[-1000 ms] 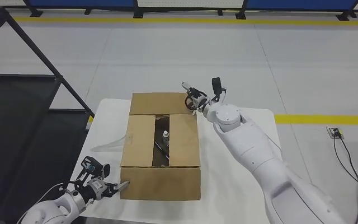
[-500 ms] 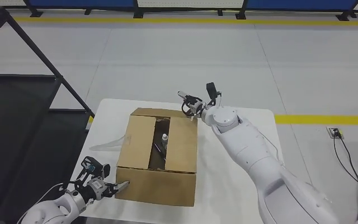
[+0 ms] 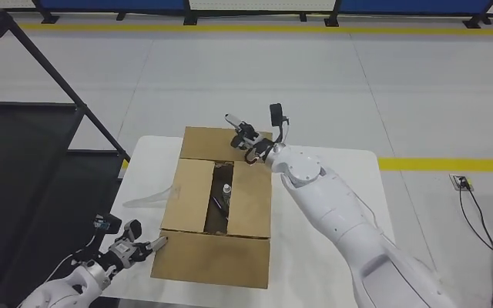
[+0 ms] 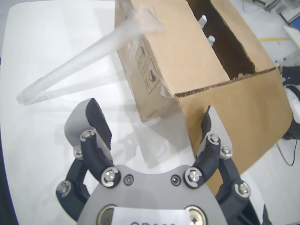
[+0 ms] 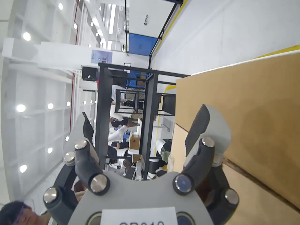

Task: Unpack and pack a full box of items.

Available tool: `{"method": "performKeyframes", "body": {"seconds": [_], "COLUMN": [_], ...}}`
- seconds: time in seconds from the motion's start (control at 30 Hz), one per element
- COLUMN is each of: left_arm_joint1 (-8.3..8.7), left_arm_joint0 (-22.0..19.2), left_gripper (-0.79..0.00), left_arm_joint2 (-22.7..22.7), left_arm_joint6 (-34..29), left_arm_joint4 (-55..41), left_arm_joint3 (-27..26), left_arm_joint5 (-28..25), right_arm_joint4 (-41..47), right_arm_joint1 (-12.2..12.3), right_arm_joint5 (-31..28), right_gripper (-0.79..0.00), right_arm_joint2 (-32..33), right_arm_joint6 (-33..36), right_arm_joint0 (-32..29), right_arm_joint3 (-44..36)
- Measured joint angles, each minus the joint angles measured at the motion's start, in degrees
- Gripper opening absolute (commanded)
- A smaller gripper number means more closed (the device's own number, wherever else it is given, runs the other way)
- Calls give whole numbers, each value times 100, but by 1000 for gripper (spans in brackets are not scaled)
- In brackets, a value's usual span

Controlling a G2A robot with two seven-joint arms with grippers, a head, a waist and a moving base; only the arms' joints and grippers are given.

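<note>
Cardboard box [image 3: 219,208], toward the left edge of the table [image 3: 331,231], its top flaps parted over white-capped bottles [image 4: 202,20], with the right gripper [image 3: 240,132] above its far flap and the left gripper [image 4: 150,107] by the table's near left corner, both wide open and empty, presumably stationed to spread the flaps.

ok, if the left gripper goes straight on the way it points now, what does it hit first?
Most likely the box: the open left gripper points at its near corner. Depth is hard to judge, but the gap looks small.
</note>
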Motion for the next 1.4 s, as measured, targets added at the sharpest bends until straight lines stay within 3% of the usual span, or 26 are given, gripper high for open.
{"method": "performKeyframes", "body": {"seconds": [0.1, 0.2, 0.3, 0.43, 0.6, 0.73, 0.87, 1.07, 1.4], "left_arm_joint1": [18, 18, -19, -68, -98, -106, -100, -92, -68], "left_arm_joint0": [17, -46, -105, -132, -319, -387, -367, -306, 18], "left_gripper": [0, 0, 0, 0, 0, 0, 0, 0, 0], "left_arm_joint2": [-160, -228, -47, 369, 787, 899, 887, 827, 462], "left_arm_joint6": [-5, 34, 418, 807, 888, 917, 926, 979, 1165], "left_arm_joint4": [-406, -491, 84, 560, 926, 964, 950, 931, 561], "left_arm_joint3": [108, 190, 134, 130, 238, 300, 282, 251, 11], "left_arm_joint5": [53, 591, 1414, 1891, 2049, 2037, 1953, 1925, 1673], "right_arm_joint4": [-19, -89, -415, -357, -460, -820, -1139, -1484, -1345], "right_arm_joint1": [7, 3, -7, -8, -5, 29, 34, -47, -287], "right_arm_joint5": [81, 442, 940, 881, 911, 1096, 1429, 2029, 1961], "right_gripper": [0, 0, 0, 0, 0, 0, 0, 0, 0], "right_arm_joint2": [32, 28, 7, 6, -36, -154, -261, -419, -483], "right_arm_joint6": [340, 651, 198, -38, 98, 824, 1378, 1506, 1706], "right_arm_joint0": [-60, -84, 4, 2, -107, -212, -228, -203, -174], "right_arm_joint3": [-215, -351, -324, -323, -471, -763, -921, -944, -565]}}
